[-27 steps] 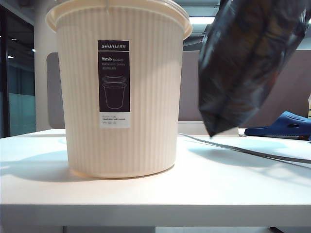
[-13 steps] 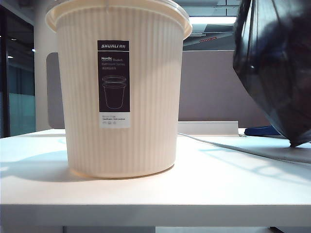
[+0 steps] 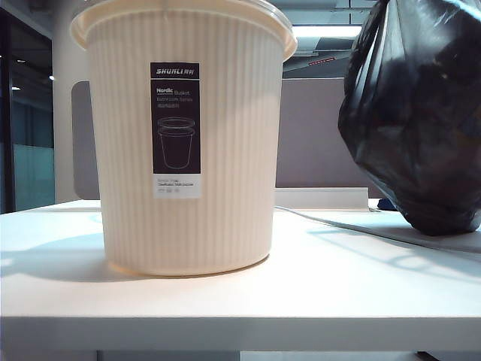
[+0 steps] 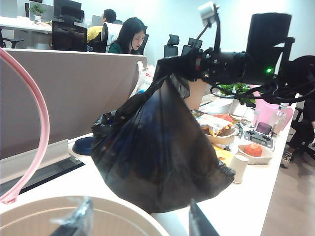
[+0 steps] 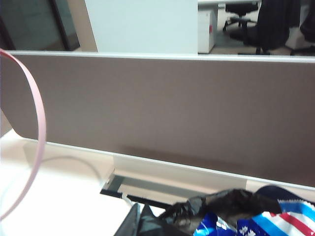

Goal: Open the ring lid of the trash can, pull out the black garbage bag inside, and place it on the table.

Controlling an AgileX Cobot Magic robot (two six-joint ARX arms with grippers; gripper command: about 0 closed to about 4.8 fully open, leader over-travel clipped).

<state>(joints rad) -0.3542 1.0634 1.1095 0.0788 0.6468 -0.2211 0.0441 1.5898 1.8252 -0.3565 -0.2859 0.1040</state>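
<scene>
A: What is standing around the trash can [image 3: 188, 143] right now?

B: I am hanging the black garbage bag [image 3: 421, 120] beside the can, on its cable side, with the bag's bottom just at the table [image 3: 248, 301]. My right gripper [image 4: 184, 64] is pinching the bag's gathered neck, fingers pressed together. A grey cable [image 3: 338, 224] is running across the table behind the can, and the bag is covering most of something blue [image 3: 385, 204] near it.

A: And your left gripper?

B: My left gripper [image 4: 140, 223] is hovering over the can's open mouth, fingers spread; only the fingertips [image 4: 199, 221] are showing. The ring lid [image 4: 34, 128] is standing raised at the can's rim, cut off at the frame edge. A brown partition [image 5: 162, 108] is blocking part of the view behind the can.
</scene>
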